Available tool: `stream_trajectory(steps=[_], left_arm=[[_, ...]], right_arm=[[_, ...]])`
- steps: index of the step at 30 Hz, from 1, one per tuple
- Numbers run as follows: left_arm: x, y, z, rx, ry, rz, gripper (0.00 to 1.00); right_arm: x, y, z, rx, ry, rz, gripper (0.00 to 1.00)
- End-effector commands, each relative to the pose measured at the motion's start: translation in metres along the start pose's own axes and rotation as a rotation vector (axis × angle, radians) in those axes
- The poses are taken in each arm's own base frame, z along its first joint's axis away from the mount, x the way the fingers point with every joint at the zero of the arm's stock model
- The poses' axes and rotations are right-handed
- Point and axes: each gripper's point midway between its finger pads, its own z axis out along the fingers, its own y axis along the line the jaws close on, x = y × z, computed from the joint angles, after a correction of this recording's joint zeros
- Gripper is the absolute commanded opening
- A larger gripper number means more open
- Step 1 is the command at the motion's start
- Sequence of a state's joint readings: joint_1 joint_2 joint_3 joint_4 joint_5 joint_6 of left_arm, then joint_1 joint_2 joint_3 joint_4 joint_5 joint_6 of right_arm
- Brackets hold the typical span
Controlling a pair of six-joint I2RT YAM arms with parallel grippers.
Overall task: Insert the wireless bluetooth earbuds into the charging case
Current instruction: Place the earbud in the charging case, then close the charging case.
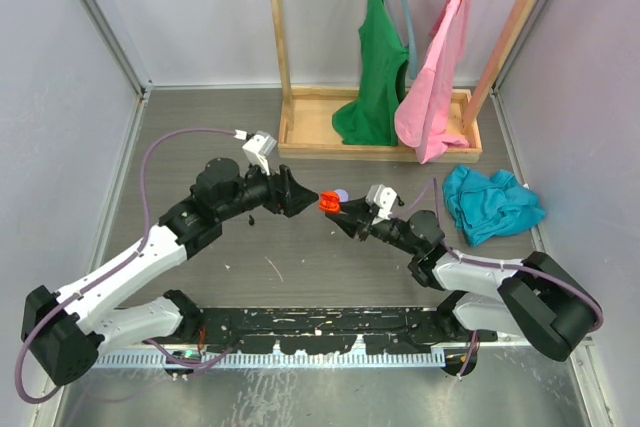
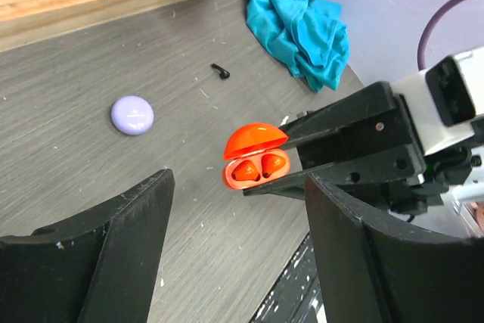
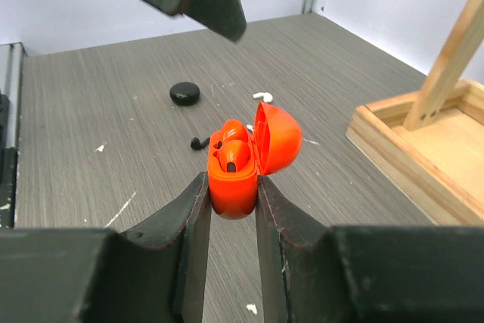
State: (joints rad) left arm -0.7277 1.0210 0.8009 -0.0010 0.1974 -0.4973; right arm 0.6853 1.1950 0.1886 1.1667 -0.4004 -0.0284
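1. Two end effectors meet over the middle of the tabletop (image 1: 300,267), well inside all four edges.
2. The right end effector (image 1: 338,214) is pinching the red charging case (image 3: 233,187) by its lower body, one finger on each side. The lid (image 3: 276,138) is hinged open.
3. Two red earbuds (image 2: 272,164) sit side by side in the case's wells.
4. The left end effector (image 1: 303,192) faces the case from the left. Its fingers (image 2: 113,247) are spread wide with nothing between them, and they are near the case but apart from it.
5. A black earbud (image 3: 199,142) lies on the tabletop well to the left of the held case. A white earbud (image 3: 262,96) lies a little farther off, and a black disc (image 3: 184,93) is near both.
6. A lilac disc (image 2: 132,115) rests on the surface near the case.
7. A wooden rack (image 1: 300,137) stands along the far edge, with a green top (image 1: 375,67) and a pink top (image 1: 435,77) hanging on it. Grey surface shows between the rack's base and the small pieces.
8. A teal cloth (image 1: 490,202) is heaped near the right edge, beside the right arm.
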Motion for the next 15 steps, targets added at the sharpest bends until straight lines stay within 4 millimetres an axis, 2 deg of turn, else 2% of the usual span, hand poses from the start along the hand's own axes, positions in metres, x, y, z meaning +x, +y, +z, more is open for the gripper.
stream_trajectory(steps=[1, 7, 10, 15], left_arm=[[-0.003, -0.021, -0.011, 0.191, 0.059, 0.019, 0.72], [-0.008, -0.016, -0.012, 0.297, 0.07, -0.07, 0.73], [-0.014, -0.019, -0.011, 0.344, 0.053, -0.105, 0.74], [-0.013, -0.025, -0.006, 0.406, 0.084, -0.14, 0.73]], right_arm=[[-0.036, 0.011, 0.013, -0.094, -0.064, -0.037, 0.01], [-0.055, 0.02, 0.018, -0.154, -0.086, -0.01, 0.01], [-0.061, 0.021, 0.02, -0.159, -0.099, 0.001, 0.01], [-0.067, 0.023, 0.023, -0.177, -0.109, 0.018, 0.01]])
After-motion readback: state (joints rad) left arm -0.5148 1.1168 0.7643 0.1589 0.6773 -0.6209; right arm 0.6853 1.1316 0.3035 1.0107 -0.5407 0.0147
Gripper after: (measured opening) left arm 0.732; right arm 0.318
